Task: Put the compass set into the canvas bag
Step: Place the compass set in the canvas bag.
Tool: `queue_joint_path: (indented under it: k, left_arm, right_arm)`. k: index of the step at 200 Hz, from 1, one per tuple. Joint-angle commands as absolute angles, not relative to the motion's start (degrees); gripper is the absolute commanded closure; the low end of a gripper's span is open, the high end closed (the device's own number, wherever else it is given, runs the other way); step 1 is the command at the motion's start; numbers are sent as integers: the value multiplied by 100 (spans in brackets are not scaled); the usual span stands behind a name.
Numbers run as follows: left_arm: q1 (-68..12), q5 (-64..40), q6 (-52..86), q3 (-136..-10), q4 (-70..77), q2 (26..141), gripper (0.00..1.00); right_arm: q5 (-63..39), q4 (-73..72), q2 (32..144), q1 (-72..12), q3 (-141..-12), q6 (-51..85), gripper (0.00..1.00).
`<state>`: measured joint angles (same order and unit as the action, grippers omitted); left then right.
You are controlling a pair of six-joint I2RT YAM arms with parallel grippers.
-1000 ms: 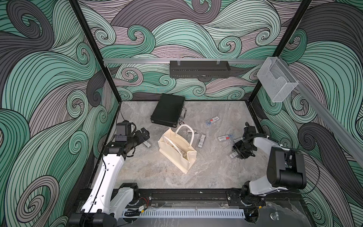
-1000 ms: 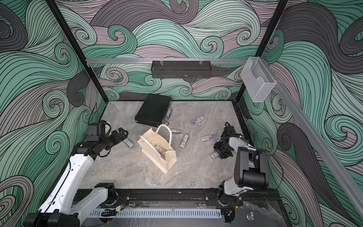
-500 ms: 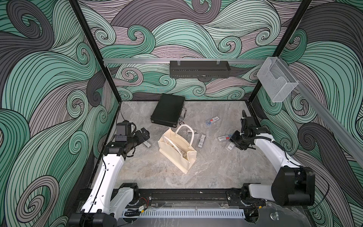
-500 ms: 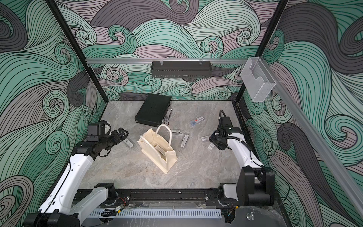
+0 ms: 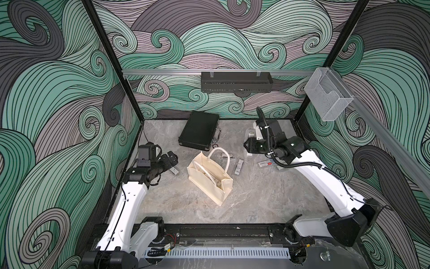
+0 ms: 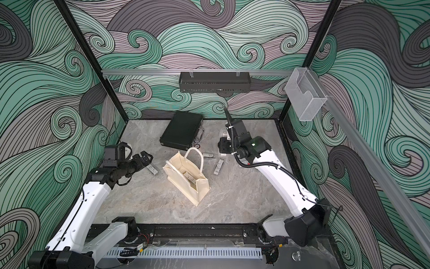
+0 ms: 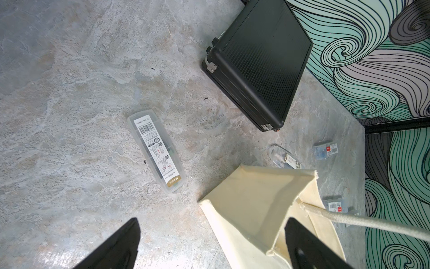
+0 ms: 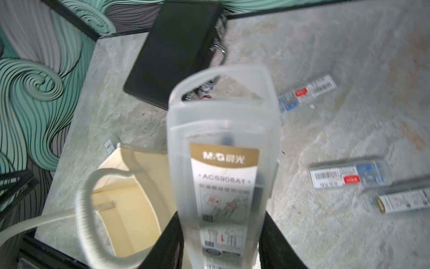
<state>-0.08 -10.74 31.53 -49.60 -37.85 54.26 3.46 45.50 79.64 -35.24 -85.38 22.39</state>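
Right gripper [image 8: 221, 244] clamped tight on one end of a frosted compass set [image 8: 223, 130]; gold band reads "M&G", code "ACS908A1" below it, finer print too blurred to read. I see it held off the table, right and far of the canvas bag [image 5: 209, 179], which stands open at centre. Left gripper [image 7: 214, 249] spread wide, holding nothing, left of the bag; a second case [image 7: 157, 151] with barcode and gold M&G band lies flat there
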Motion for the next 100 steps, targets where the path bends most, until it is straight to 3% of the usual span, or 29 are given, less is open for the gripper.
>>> queue_joint_path:
  k: [1, 42, 100]
  left_arm:
    - [-44, -1107, 3084, -5195, -3946, 5384, 2]
    - [-35, -1090, 3087, -5239, -4045, 5355, 3]
    - [-36, -1055, 3103, -5293, -4172, 5258, 2]
  right_arm:
    - [856, 4423, 8184, -4063, -9016, 1456, 58]
    - [965, 4239, 8825, -5019, -9597, 710, 58]
    - [1410, 4635, 9759, -5693, -10281, 112, 57]
